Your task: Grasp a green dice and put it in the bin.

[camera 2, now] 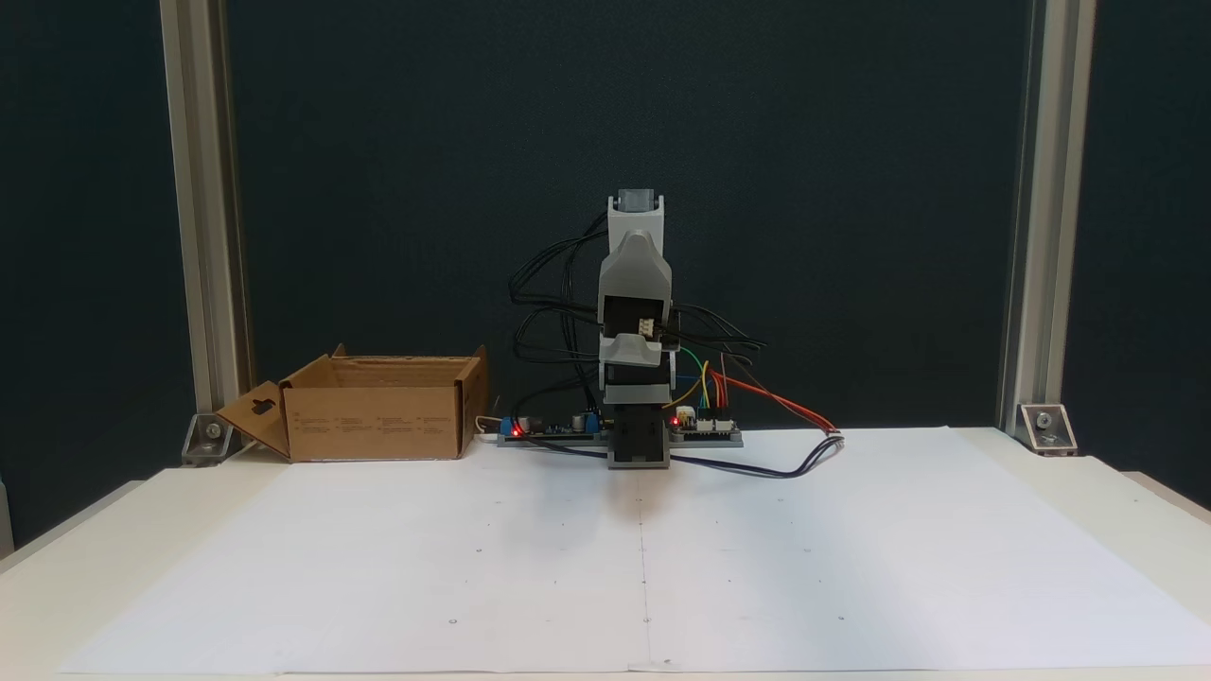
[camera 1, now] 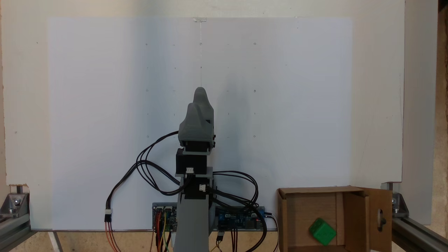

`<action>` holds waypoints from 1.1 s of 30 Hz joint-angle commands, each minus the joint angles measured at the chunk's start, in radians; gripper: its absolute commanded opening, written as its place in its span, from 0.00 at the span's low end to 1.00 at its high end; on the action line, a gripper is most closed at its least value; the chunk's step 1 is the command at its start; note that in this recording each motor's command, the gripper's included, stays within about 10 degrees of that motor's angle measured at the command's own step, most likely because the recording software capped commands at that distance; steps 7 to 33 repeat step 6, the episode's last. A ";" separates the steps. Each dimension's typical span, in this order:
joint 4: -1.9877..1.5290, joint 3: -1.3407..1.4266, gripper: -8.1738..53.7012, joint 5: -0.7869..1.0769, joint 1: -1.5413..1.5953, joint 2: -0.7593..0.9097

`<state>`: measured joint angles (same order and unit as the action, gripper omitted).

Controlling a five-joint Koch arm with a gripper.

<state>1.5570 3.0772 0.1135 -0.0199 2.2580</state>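
Note:
The green dice (camera 1: 322, 231) lies on the floor of the bin (camera 1: 316, 191), a brown cardboard box with open flaps at the lower right of a fixed view. The bin (camera 2: 378, 416) stands at the left in a fixed view, where its walls hide the dice. The grey arm (camera 2: 635, 274) is folded over its base at the table's middle. My gripper (camera 1: 200, 91) points out over the white paper, its jaws apart with nothing between them. It is well apart from the bin.
Circuit boards (camera 2: 705, 427) and looping cables (camera 1: 154, 175) sit around the arm's base. A white paper sheet (camera 2: 643, 558) covers the table. Aluminium posts with corner brackets (camera 2: 1041, 424) stand at the table's back corners.

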 commanded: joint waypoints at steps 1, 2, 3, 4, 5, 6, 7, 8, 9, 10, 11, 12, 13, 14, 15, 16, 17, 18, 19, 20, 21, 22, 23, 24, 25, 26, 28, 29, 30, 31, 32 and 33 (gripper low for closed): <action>0.046 0.049 0.86 -0.003 0.000 0.109; 0.046 0.049 0.86 -0.003 0.000 0.109; 0.046 0.049 0.86 -0.003 0.000 0.109; 0.046 0.049 0.86 -0.003 0.000 0.109; 0.046 0.049 0.86 -0.003 0.000 0.107; 0.046 0.049 0.86 -0.003 0.000 0.107; 0.046 0.049 0.86 -0.003 0.000 0.107; 0.046 0.049 0.86 -0.003 0.000 0.107; 0.046 0.049 0.86 -0.003 0.000 0.107; 0.046 0.049 0.86 -0.003 0.000 0.107; 0.046 0.049 0.86 -0.003 0.000 0.107; 0.046 0.049 0.86 -0.003 0.000 0.107; 0.046 0.049 0.86 -0.003 0.000 0.107; 0.046 0.049 0.86 -0.003 0.000 0.107; 0.046 0.049 0.86 -0.003 0.000 0.107; 0.046 0.049 0.86 -0.003 0.000 0.107; 0.046 0.049 0.86 -0.003 0.000 0.107; 0.046 0.049 0.86 -0.003 0.000 0.107; 0.046 0.049 0.86 -0.003 0.000 0.107; 0.046 0.049 0.86 -0.003 0.000 0.107; 0.046 0.049 0.86 -0.003 0.000 0.107; 0.046 0.049 0.86 -0.003 0.000 0.107; 0.046 0.049 0.86 -0.003 0.000 0.107; 0.046 0.049 0.86 -0.003 0.000 0.107; 0.046 0.049 0.86 -0.003 0.000 0.107; 0.046 0.049 0.86 -0.003 0.000 0.107; 0.046 0.049 0.86 -0.003 0.000 0.107; 0.046 0.049 0.86 -0.003 0.000 0.107; 0.046 0.049 0.86 -0.003 0.000 0.107; 0.046 0.049 0.86 -0.003 0.000 0.107; 0.046 0.049 0.86 -0.003 0.000 0.107; 0.046 0.049 0.86 -0.003 0.000 0.107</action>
